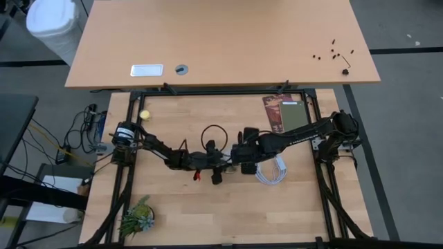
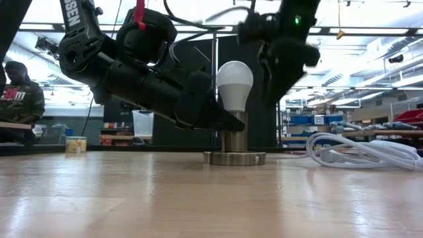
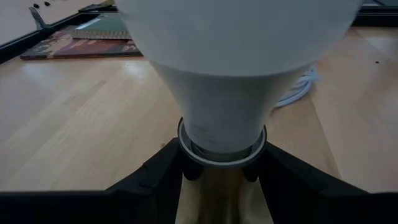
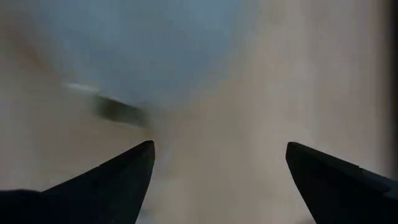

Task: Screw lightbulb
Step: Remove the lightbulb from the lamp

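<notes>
The white lightbulb [image 2: 234, 80] stands upright, its narrow base in the collar [image 3: 221, 148] of a metal socket whose round base disc [image 2: 234, 158] rests on the table. My left gripper [image 3: 221, 180] reaches in from the left and is shut on the socket's stem [image 2: 232, 137] below the bulb. My right gripper [image 4: 217, 155] is open just above and to the right of the bulb [image 2: 281, 69], with the dome blurred in front of its fingers [image 4: 137, 50]. In the high view both grippers [image 1: 228, 158] hide the bulb. My left gripper pinches the socket's upright metal stem [image 3: 221, 193], just under the collar, between its two fingers [image 3: 168, 171]. The fingers slant down from the table's left and lie across the stem. The socket stands upright with its base disc on the table.
The socket's white cable [image 1: 272, 171] lies coiled to the right of the grippers. A small plant [image 1: 137, 218] sits at the near left, a yellow tub [image 1: 145, 115] at the far left, and a dark booklet [image 1: 282, 114] at the far right. A person [image 2: 16, 92] sits beyond the table.
</notes>
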Robot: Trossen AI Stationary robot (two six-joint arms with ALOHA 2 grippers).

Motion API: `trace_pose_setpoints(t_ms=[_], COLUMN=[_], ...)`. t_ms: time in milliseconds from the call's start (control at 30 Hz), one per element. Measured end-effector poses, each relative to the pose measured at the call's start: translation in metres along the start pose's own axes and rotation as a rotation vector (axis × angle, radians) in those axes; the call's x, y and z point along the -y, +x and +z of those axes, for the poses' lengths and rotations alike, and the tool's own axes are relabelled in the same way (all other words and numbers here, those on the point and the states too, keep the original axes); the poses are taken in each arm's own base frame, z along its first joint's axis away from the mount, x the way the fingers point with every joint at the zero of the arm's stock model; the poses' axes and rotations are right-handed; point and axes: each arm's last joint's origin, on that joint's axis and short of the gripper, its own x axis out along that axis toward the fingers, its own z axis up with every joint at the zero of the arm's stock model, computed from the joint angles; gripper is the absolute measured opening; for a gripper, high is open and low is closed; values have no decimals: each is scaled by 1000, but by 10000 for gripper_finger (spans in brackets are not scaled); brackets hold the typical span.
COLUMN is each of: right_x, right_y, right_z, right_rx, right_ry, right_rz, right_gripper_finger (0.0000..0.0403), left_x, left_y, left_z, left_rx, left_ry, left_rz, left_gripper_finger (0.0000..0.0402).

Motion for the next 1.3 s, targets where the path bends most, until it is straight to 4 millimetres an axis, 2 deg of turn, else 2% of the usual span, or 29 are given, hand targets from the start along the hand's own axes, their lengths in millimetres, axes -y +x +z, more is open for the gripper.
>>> trace_pose_setpoints(t_ms=[100,267,433,633,700,900,1067,1200,1300], right_x=[-7,-11,-4,13,15,3,-7,-8,-5], right_y=[-2,-5,-3,2,3,2,-3,-5,-4], right_z=[9,20,19,4,1,5,19,22,15], right_rx=[81,200,195,45,14,27,184,232,170], right_ry=[29,11,-25,-29,-2,-7,-25,-69,-131], right_rz=[118,127,4,-224,-241,63,124,16,-94], right_gripper_finger=[372,372,372,371,371,371,371,371,371], left_x=[0,0,0,0,0,0,0,0,-1], left_y=[0,0,0,0,0,0,0,0,0], left_z=[0,0,0,0,0,0,0,0,0], left_rx=[0,0,1,0,0,0,0,0,0], left_ry=[-1,-2,-8,-3,-3,-4,-4,-6,-9], left_rz=[0,0,8,5,-1,-1,-1,-1,4], left_gripper_finger=[188,188,188,188,188,188,188,188,188])
